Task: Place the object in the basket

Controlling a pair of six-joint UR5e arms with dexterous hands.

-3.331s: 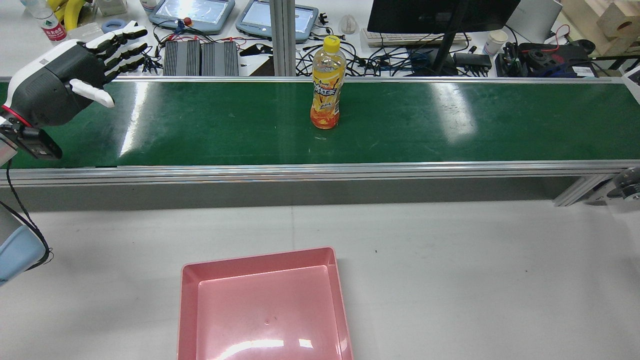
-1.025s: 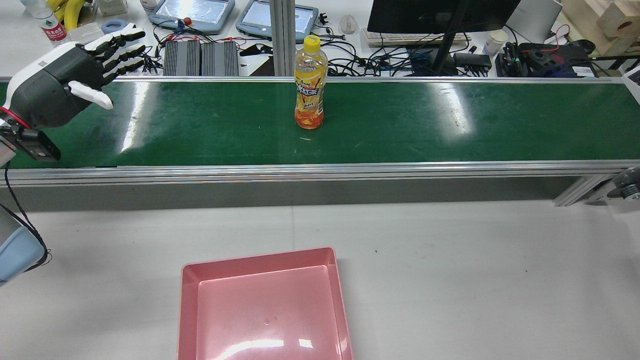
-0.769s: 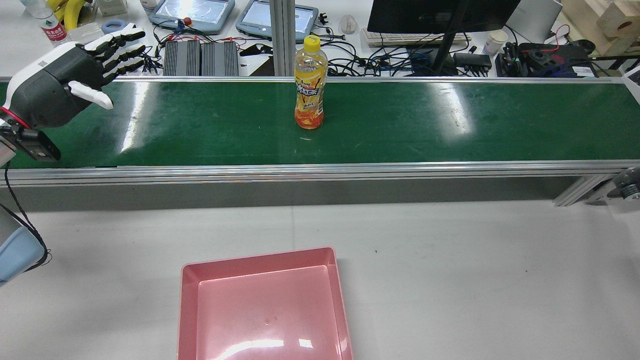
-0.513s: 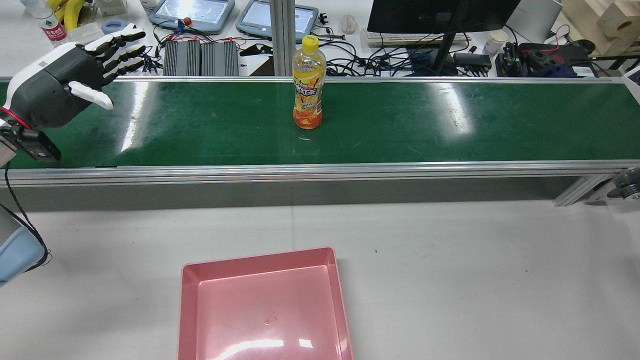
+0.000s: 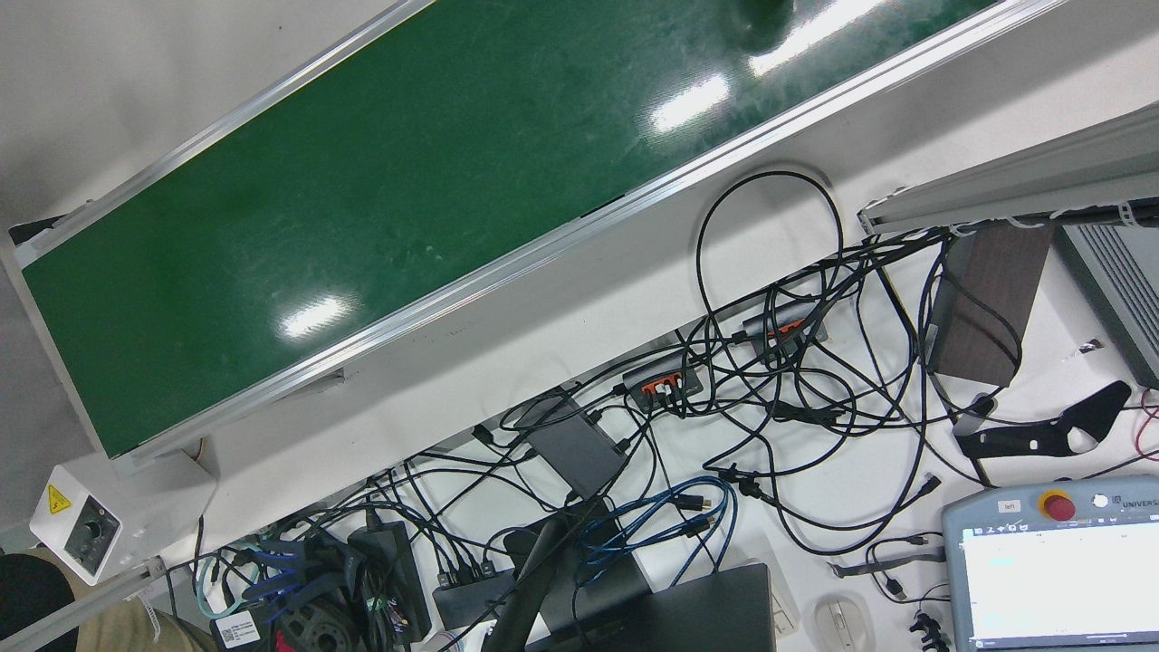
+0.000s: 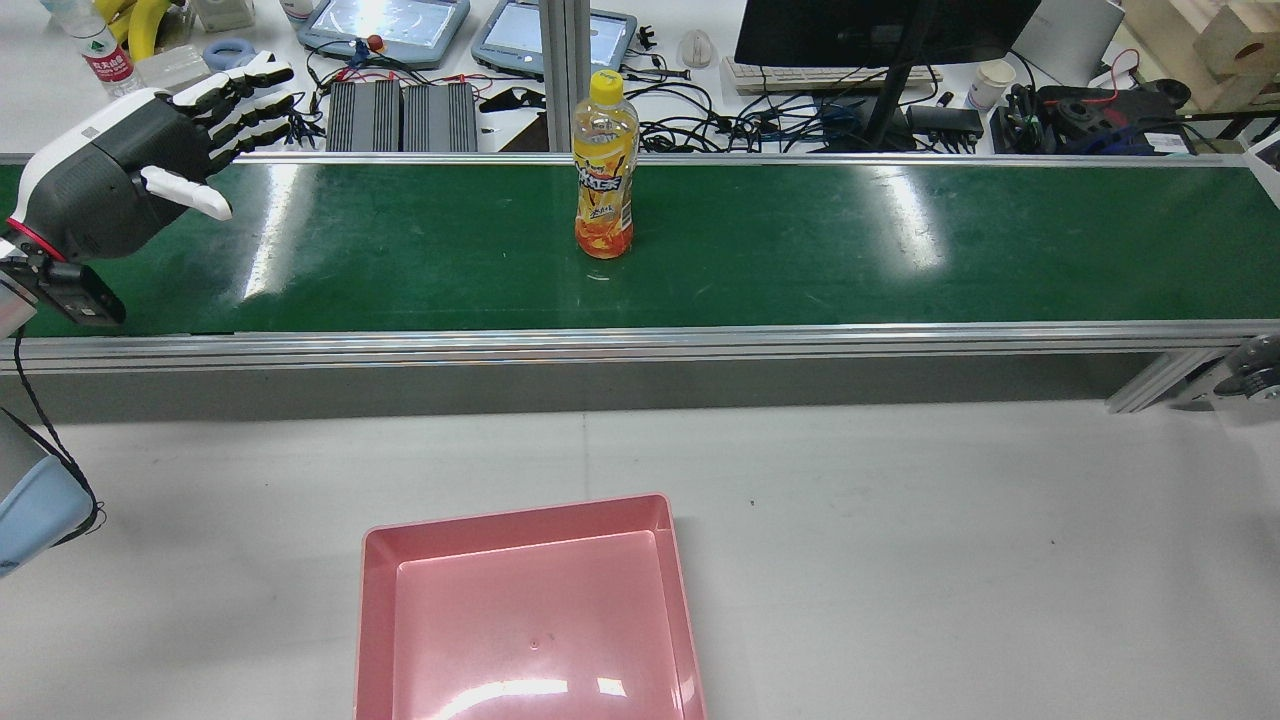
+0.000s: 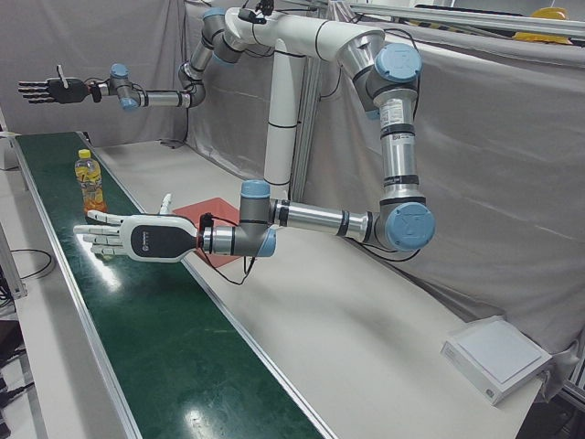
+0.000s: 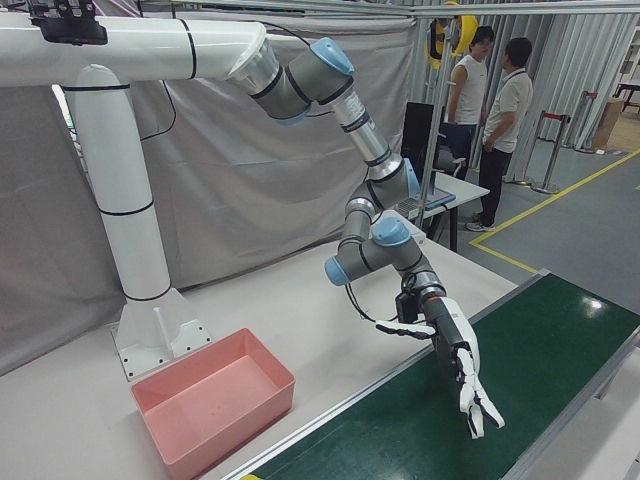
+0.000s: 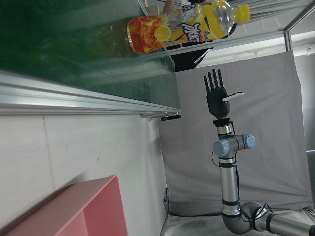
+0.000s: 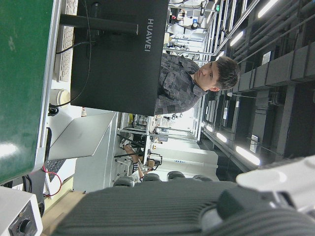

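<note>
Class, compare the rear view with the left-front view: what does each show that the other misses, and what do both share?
Only the rear view shows the black computer monitor beyond the belt. Only the left-front view shows the right hand, open and raised high. Both show the yellow-capped orange drink bottle upright on the green conveyor belt, and the open left hand.

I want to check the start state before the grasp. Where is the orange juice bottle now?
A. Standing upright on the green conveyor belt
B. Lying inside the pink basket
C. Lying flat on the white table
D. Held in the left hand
A: the orange juice bottle stands upright on the green conveyor belt, away from the open left hand and the empty pink basket.
</note>
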